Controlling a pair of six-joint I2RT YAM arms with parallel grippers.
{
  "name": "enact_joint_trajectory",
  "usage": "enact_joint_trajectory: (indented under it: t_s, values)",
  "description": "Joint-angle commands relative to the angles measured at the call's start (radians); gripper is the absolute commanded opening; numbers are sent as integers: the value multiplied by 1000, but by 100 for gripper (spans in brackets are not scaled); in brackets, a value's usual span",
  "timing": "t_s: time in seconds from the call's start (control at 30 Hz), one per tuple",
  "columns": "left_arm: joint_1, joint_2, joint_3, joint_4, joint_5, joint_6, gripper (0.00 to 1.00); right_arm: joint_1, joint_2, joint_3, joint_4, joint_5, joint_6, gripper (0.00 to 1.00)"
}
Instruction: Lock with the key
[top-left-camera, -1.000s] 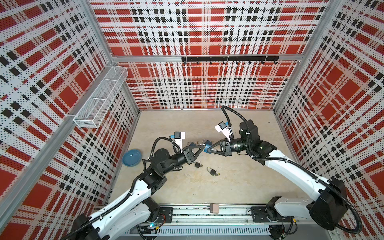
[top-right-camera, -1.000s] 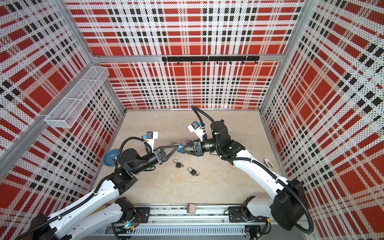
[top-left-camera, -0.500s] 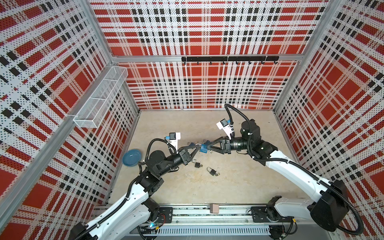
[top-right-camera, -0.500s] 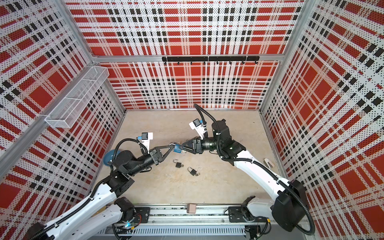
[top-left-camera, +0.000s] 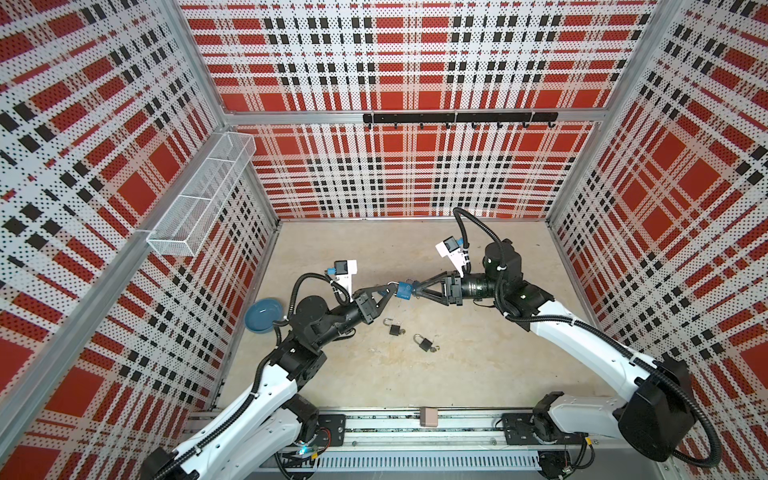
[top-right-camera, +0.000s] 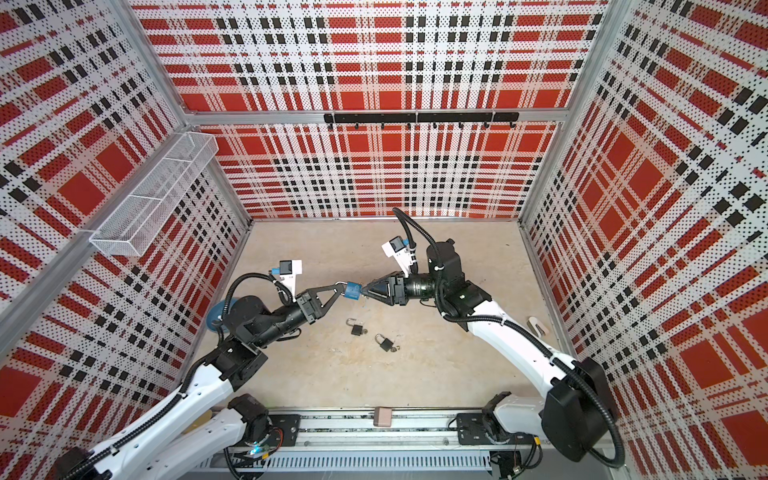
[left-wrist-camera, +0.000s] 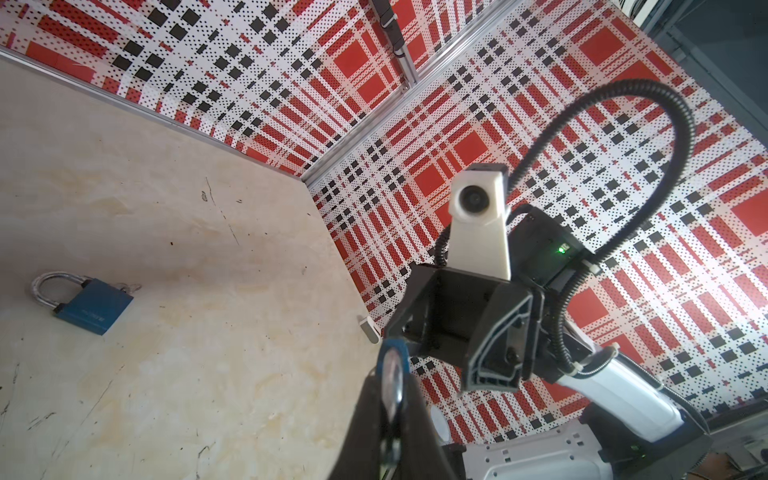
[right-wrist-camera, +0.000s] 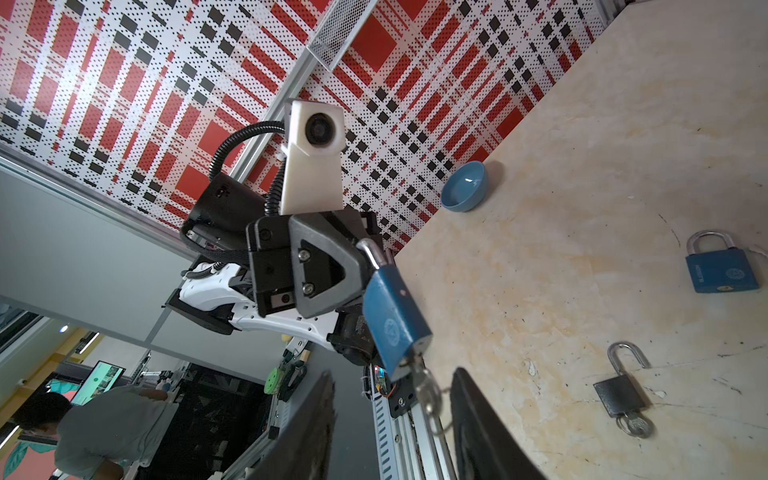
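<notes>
Padlock, blue: my left tool is gripping its shackle, holding it above the counter. Key: sitting in its base. My right tool is standing open around it; next, I judge, pinching and turning it.

My fingers spread, key between them, stuck in blue padlock; left fingers pinch that padlock's shackle; black padlock well apart.

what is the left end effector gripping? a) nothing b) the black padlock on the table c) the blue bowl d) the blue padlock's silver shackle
d: the left end effector is shut on the silver shackle of the blue metal padlock.
</notes>
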Motion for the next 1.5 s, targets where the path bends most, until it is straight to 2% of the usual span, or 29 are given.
enact_joint_trajectory:
  t_s: [0.0, 0.2, 0.27, 0.33, 0.47, 0.97, 1.3, 1.4, 1.47]
  values:
    - [7, -6, 46, 34, 18, -14, 0, -7, 26, 13, 80, -17, 13, 45]
    - [12, -8, 49, 33, 3, -11, 0, -6, 30, 10, 90, -42, 30, 21]
    - [16, -7, 50, 34, -2, -9, 0, -6, 24, 5, 99, -48, 37, 17]
    - [19, -4, 49, 34, -7, -8, 0, -6, 15, 0, 104, -50, 44, 17]
    - [23, -5, 51, 34, -18, 1, 0, -5, 8, -9, 119, -62, 59, 24]
    - [24, 12, 66, 40, -17, 2, 0, 3, 39, -7, 172, -85, 93, 24]
    - [24, 15, 60, 53, -15, -2, 0, 8, 55, 8, 183, -92, 104, 17]
    - [24, 15, 57, 56, -13, -3, 0, 9, 60, 8, 195, -96, 114, 12]
    - [24, 13, 54, 56, -16, -3, 0, 9, 64, 10, 201, -99, 118, 5]
